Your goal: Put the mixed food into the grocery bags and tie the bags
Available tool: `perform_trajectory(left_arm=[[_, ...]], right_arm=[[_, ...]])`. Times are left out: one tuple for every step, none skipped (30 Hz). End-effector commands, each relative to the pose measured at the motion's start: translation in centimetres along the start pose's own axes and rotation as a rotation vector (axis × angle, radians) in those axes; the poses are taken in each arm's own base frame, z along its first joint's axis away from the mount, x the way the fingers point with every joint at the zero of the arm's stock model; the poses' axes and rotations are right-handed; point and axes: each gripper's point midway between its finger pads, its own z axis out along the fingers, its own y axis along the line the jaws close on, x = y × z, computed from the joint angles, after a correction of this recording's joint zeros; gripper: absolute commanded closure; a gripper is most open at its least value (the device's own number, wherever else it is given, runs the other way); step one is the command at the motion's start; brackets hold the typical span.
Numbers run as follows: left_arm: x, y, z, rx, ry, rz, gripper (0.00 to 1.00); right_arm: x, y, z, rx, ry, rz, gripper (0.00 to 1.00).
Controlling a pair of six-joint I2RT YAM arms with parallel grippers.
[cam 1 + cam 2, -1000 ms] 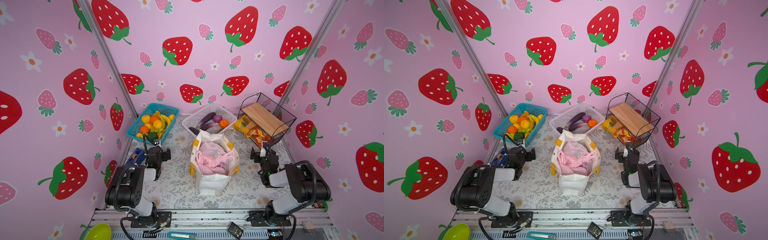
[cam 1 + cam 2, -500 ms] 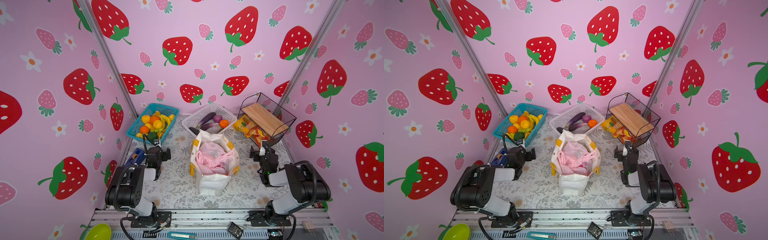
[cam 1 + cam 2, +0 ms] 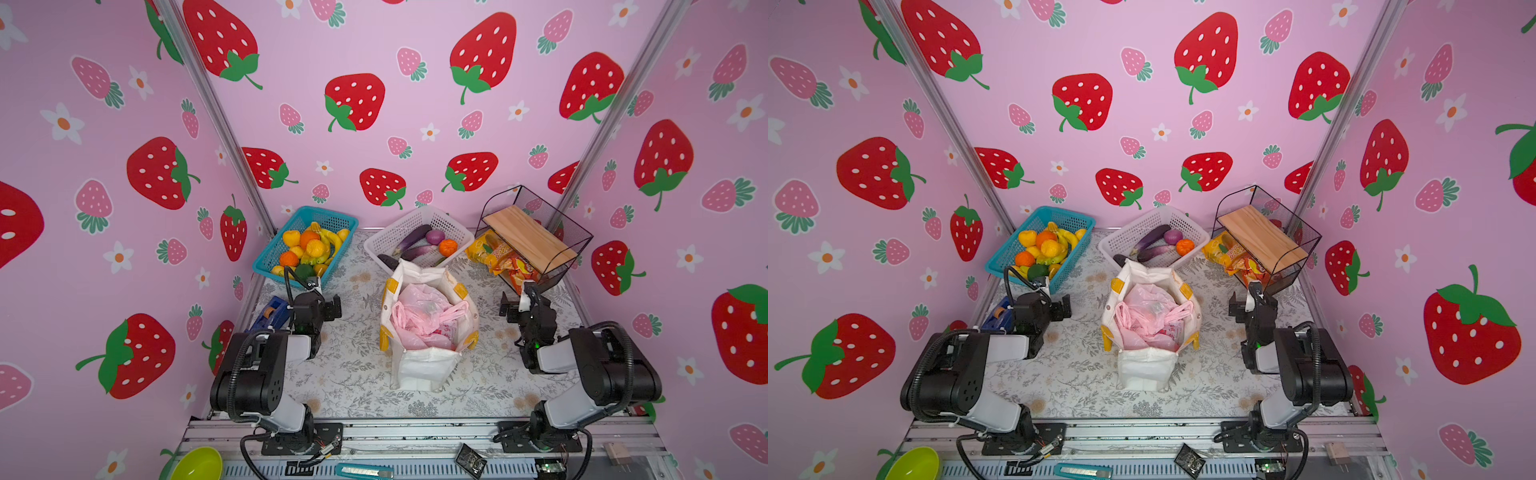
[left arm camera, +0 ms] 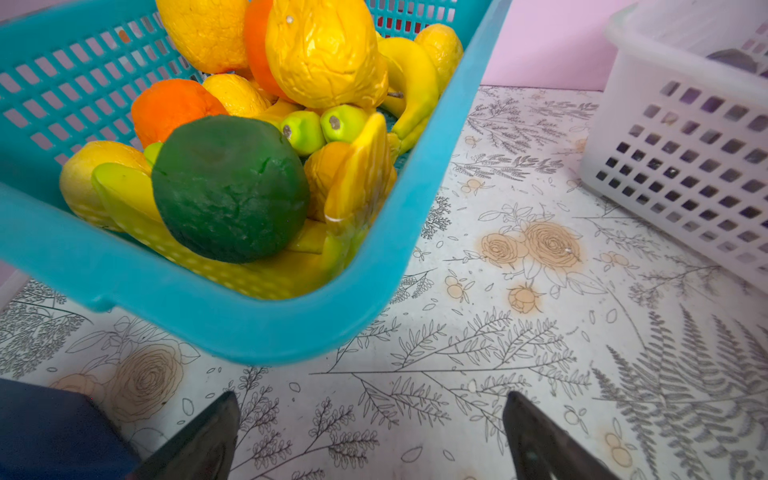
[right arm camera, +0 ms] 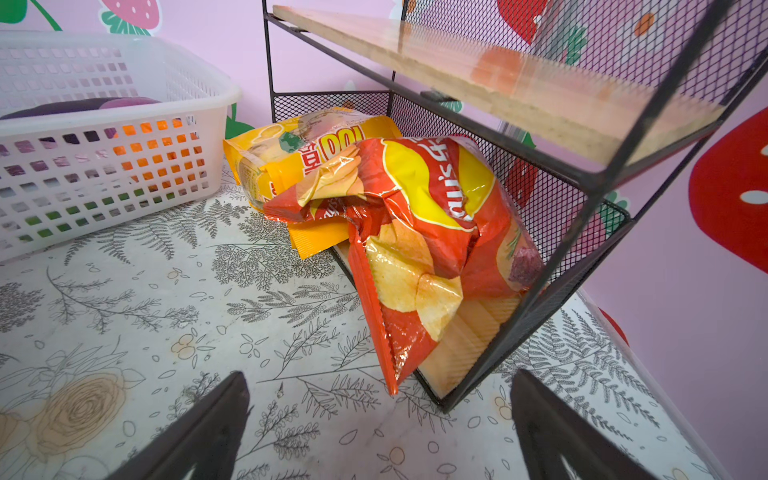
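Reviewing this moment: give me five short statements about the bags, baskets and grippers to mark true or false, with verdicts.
1. The pink plastic bag sits inside the white tote. True.
2. The left gripper holds a green fruit. False: its fingers are open and empty, in front of the blue basket.
3. The snack packets lie under the wooden shelf of the wire rack. True.
4. The white basket is empty. False: it holds purple vegetables and an orange one.
5. The right gripper is shut on a snack packet. False: it is open and short of the packets.
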Motion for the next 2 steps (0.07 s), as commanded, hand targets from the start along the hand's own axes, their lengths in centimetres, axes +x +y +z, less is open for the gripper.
perform_trajectory(left_arm=[[-1.47, -0.22, 0.24, 0.029, -0.034, -0.008, 0.01], [-1.5, -0.2, 0.24, 0.028, -0.035, -0.008, 0.01]], right_arm=[[-1.57, -0.11, 0.2, 0.01, -0.05, 0.003, 0.0], [-1.62, -0.12, 0.2, 0.011, -0.052, 0.003, 0.0]])
